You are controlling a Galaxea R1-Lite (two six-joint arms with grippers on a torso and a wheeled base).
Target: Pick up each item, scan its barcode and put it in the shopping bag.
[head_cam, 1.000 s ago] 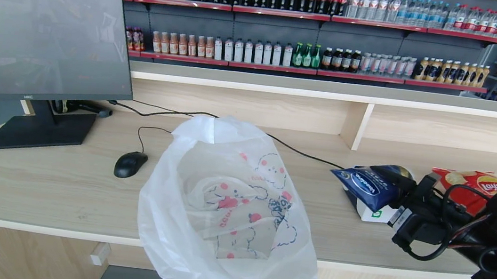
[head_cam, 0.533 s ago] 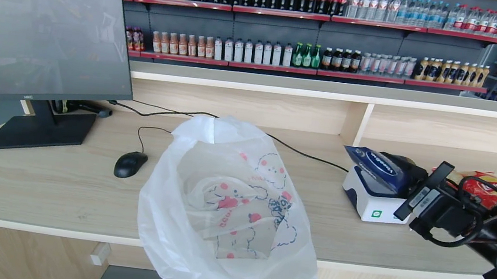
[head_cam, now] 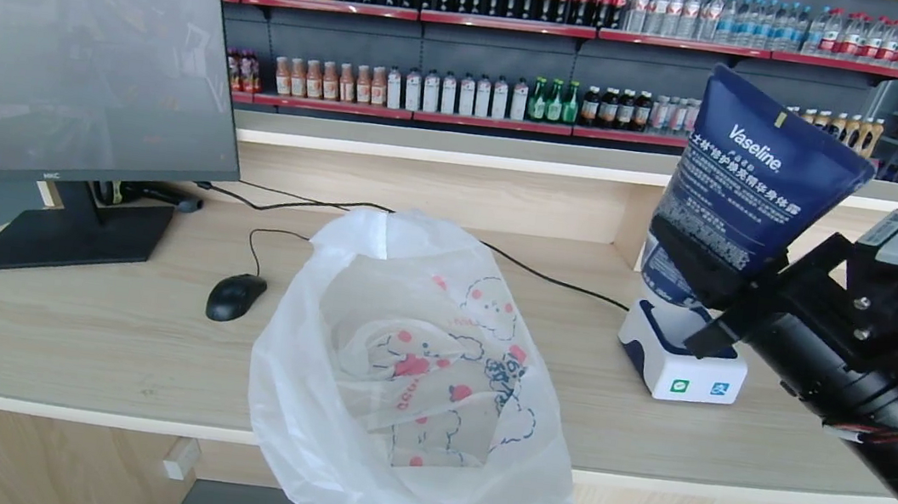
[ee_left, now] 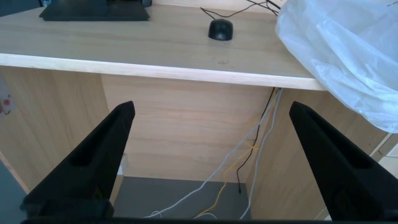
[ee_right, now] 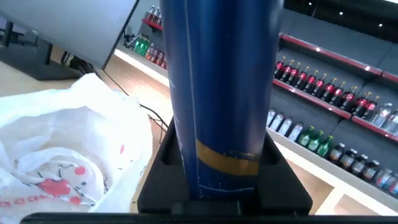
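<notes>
I hold the pouch (head_cam: 753, 186) in the right gripper (head_cam: 705, 296), and its jaws are closed on the lower end of the pouch, one on each flat face. The larger part of the pouch stands free above the jaws, nearly upright, leaning a little toward the arm. In the right wrist view the pouch (ee_right: 217, 81) rises straight out between the two jaws, so I judge that it sits centred and deep in them, not caught only by a corner.

The pouch is in the air above the scanner (head_cam: 680, 357), which stands on the desk (head_cam: 62, 333). I cannot tell whether its bottom edge touches the scanner. I believe it is held there to show the barcode to the scanner window, so the scan is the step in hand. I cannot see the barcode itself.

The bag (head_cam: 407, 384) stands at the front edge of the desk, near the scanner on its left, with the mouth open upward. This makes the way to the drop short.

The left gripper (ee_left: 211, 168) is held in front of the desk edge with jaws wide and empty. I judge it is parked there so as not to disturb.
</notes>
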